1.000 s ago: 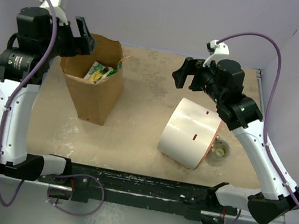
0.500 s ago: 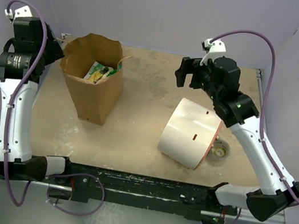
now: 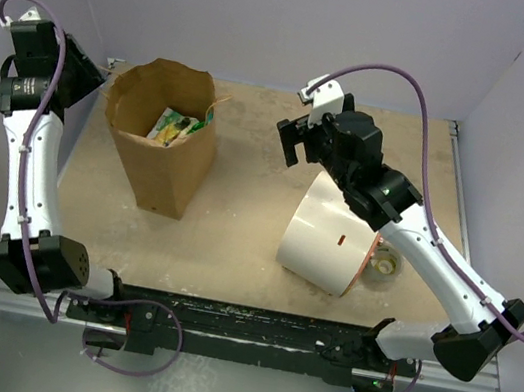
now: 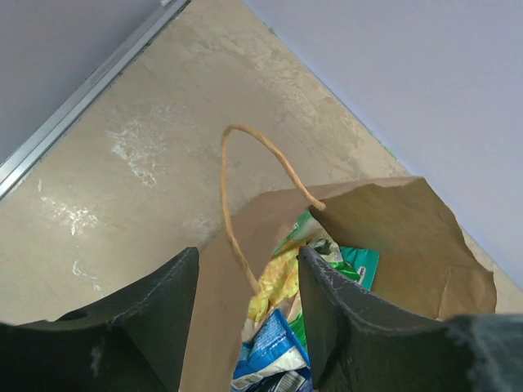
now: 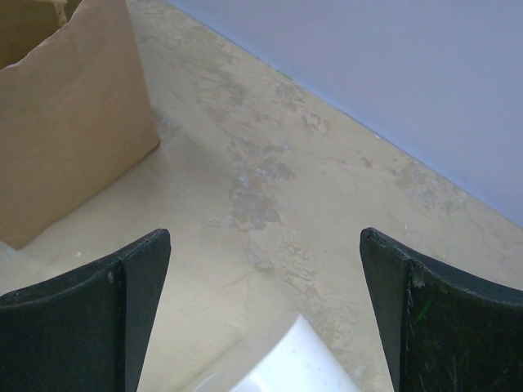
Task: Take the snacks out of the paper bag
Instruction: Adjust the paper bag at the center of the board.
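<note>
The brown paper bag [image 3: 165,161] stands upright and open at the back left of the table. The snacks [image 3: 177,126] lie inside it. In the left wrist view I see a green packet [image 4: 360,265], a yellow one [image 4: 274,283] and a blue one [image 4: 270,353]. My left gripper [image 4: 245,253] is half open, closing and still empty, held above the bag's left side, with the bag's handle [image 4: 245,175] between its fingers. My right gripper [image 3: 290,138] is wide open and empty over the table's middle. It points to the right of the bag [image 5: 65,122].
A large white cylinder with an orange rim [image 3: 331,234] lies on its side right of centre, just under my right gripper [image 5: 265,237]. A small clear tape roll [image 3: 387,266] sits by its right end. Purple walls close in the back and both sides.
My left arm has swung back and to the left, away from the bag's mouth. My right gripper has moved left, toward the bag.
</note>
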Robot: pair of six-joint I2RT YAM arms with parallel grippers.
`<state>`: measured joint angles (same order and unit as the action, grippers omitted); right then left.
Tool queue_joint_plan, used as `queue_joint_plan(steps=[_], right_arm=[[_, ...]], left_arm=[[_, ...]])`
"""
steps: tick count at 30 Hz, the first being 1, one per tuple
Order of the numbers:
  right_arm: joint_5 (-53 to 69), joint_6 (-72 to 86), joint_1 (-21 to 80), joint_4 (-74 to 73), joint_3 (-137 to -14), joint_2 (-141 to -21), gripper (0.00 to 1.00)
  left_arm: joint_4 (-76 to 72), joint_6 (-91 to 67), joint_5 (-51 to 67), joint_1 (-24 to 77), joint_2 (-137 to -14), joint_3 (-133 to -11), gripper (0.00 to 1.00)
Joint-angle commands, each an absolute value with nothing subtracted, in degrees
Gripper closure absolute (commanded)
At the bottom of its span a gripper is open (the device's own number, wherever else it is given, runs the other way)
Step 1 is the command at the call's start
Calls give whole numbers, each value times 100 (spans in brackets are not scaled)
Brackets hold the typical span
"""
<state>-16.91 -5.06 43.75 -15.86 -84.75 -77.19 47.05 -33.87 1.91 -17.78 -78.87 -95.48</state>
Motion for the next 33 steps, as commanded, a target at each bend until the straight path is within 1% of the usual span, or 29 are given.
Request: queue_joint_plan(steps=[1,6,9,15,18,19,22,24,27,33], right_arm=[[-1772,-775,4356,-1289,-8535,-7522,0],[-1853,-808,4342,-1278,-8569,-7534,1],[-1862,-815,4325,-1273,-8529,-7507,1],[-1918,-850,4309,-1235,-8444,-7456,1],[-1932,-885,4304,-1214,-8404,-7449,1],[-1943,-887,4306,-1211,-8403,-7457,0],[-1978,-898,4301,-1139,-8419,-7499,1],[-1942,-894,4298,-1134,-8443,-7535,0],[-1846,-812,4304,-1134,-8465,-7553,1],[-1706,-659,4306,-1159,-8469,-7567,1]], left_arm=[[4266,-3828,323,-1979,-7979,-9473,48],[3989,-4215,288,-2010,-8174,-9229,52],[3633,-4315,643,-2060,-8387,-9032,54],[2875,-4249,928,-2104,-8570,-8727,53],[2612,-4235,1022,-2189,-8543,-8556,60],[2581,-4232,1073,-2215,-8546,-8532,64],[2541,-4266,1273,-2292,-8577,-8507,84],[2577,-4288,1300,-2348,-8559,-8543,95],[2727,-4201,1185,-2397,-8443,-8707,100],[3516,-4181,397,-2407,-8010,-9129,100]])
